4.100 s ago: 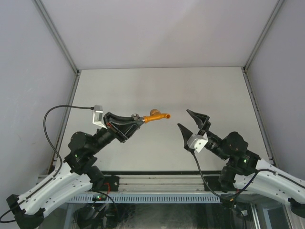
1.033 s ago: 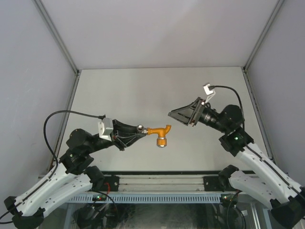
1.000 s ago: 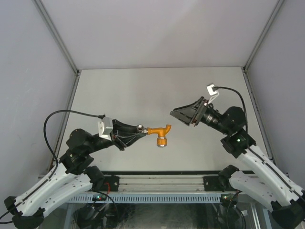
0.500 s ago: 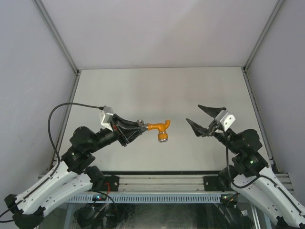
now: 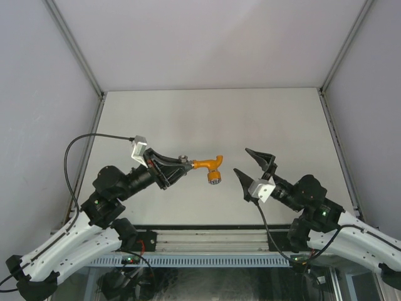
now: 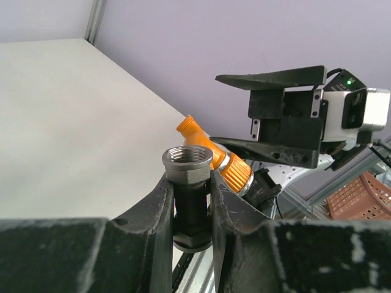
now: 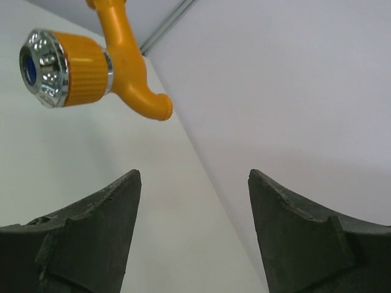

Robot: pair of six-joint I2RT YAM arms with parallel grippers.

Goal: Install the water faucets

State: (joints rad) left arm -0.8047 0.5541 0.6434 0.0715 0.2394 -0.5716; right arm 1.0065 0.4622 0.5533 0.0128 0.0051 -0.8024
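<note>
My left gripper [image 5: 179,169] is shut on the grey metal fitting [image 5: 182,162], held above the table. In the left wrist view the fitting [image 6: 188,183] stands clamped between the fingers [image 6: 160,207], threaded mouth up. The orange tap body [image 5: 209,165] is joined to the fitting and sticks out to the right, its ribbed knob end [image 5: 214,179] pointing down. My right gripper [image 5: 245,162] is open and empty, a little to the right of the tap. In the right wrist view the tap [image 7: 85,64] hangs at upper left, ahead of the open gripper [image 7: 194,177].
The grey table [image 5: 213,119] is bounded by pale walls on three sides. A metal rail [image 5: 207,239] runs along the near edge between the arm bases. A pink basket [image 6: 360,198] shows beyond the table edge in the left wrist view.
My right arm is now slightly lower, its open gripper facing the tap. The left gripper with the faucet sank slightly and turned the knob downward.
</note>
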